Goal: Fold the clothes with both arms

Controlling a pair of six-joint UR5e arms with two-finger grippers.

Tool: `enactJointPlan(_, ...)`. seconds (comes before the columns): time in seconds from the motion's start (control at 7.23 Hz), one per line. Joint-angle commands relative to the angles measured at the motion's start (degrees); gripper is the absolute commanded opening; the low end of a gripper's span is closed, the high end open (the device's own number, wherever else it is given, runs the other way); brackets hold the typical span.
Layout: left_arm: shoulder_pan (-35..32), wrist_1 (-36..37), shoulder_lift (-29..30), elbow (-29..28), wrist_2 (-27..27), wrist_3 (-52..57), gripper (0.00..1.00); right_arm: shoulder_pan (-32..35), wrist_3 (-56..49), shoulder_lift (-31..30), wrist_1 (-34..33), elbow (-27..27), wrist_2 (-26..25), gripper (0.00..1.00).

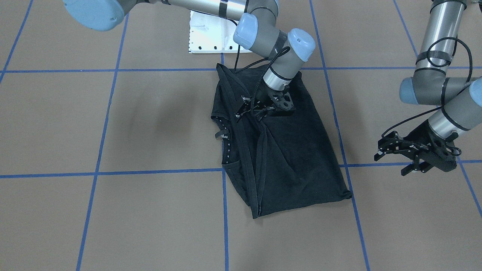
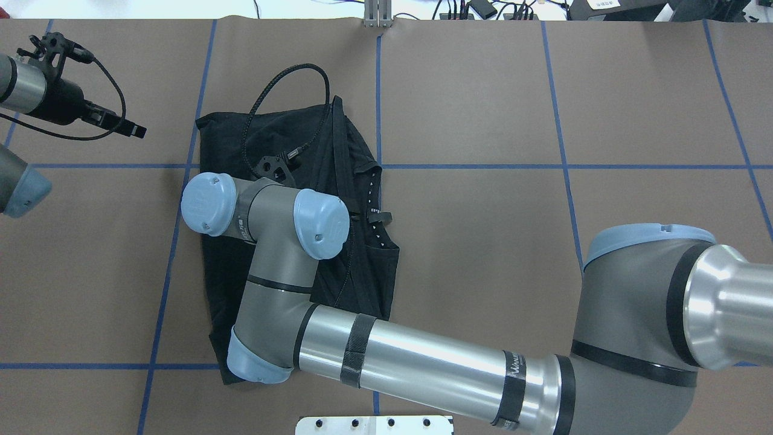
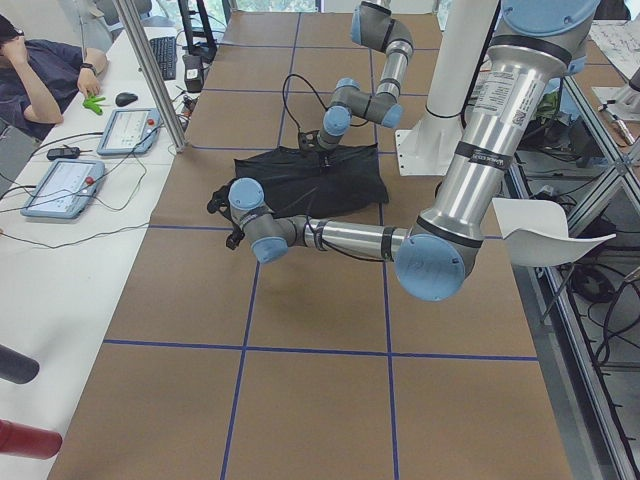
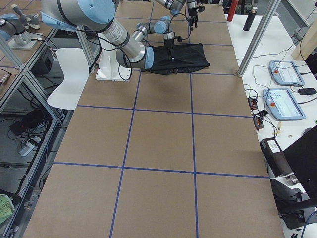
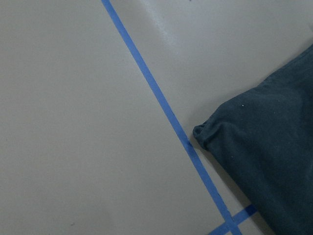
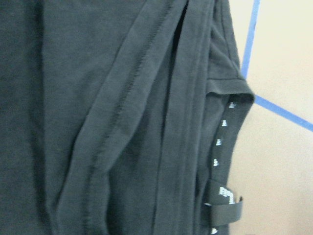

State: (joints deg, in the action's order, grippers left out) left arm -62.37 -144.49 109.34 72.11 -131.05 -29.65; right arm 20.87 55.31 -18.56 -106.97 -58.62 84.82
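already folded crosswise into a wide black slab, the t-shirt (image 1: 297,150) lies mid-way along the table (image 1: 113,131). right gripper (image 1: 250,112) hangs just over it, jaws apart and empty. left gripper (image 1: 391,161) is off to the side, also spread. a lengthwise fold likely remains.

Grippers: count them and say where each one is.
2. The right gripper is low over the T-shirt, toward the robot's end of it. The left gripper hangs over bare table, off the T-shirt's side. None seems hidden.
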Motion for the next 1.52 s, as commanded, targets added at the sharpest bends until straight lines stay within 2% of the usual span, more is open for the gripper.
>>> enactJointPlan(0.0, -0.03, 0.00, 0.00, -0.04, 0.00, -0.05, 1.00, 1.71, -4.77, -9.59, -7.26, -15.91, 0.26, 0.94)
enactJointPlan(0.14, 0.06, 0.09, 0.00, -0.12, 0.00, 0.03, 1.00, 1.71, -4.95, -12.26, -7.29, -19.56, 0.34, 0.94)
enactJointPlan(0.41, -0.03, 0.09, 0.00, -0.12, 0.00, 0.03, 1.00, 1.45, -0.94, -9.76, -6.59, -18.81, 1.13, 0.94)
enactJointPlan(0.55, 0.06, 0.09, 0.00, -0.21, 0.00, 0.03, 1.00, 1.36, 2.22, -7.13, -5.37, -16.11, 1.22, 0.94)
enactJointPlan(0.83, -0.03, 0.09, 0.00, -0.21, 0.00, 0.03, 1.00, 1.80, 5.49, 0.86, 2.78, -2.70, 1.22, 0.94)
enactJointPlan(0.97, -0.03, 0.00, -0.09, -0.13, 0.00, 0.03, 1.00, 1.80, 7.51, 2.98, 5.52, 1.45, 1.22, 0.94)
enactJointPlan(1.24, 0.06, 0.09, 0.00, -0.12, 0.00, 0.03, 1.00, 0.67, 10.51, 9.57, 8.69, 13.48, 1.13, 0.94)
enactJointPlan(1.38, 0.06, 0.09, 0.00, -0.12, 0.00, 0.03, 1.00, -0.82, 10.34, 9.42, 8.71, 15.28, 0.52, 0.94)
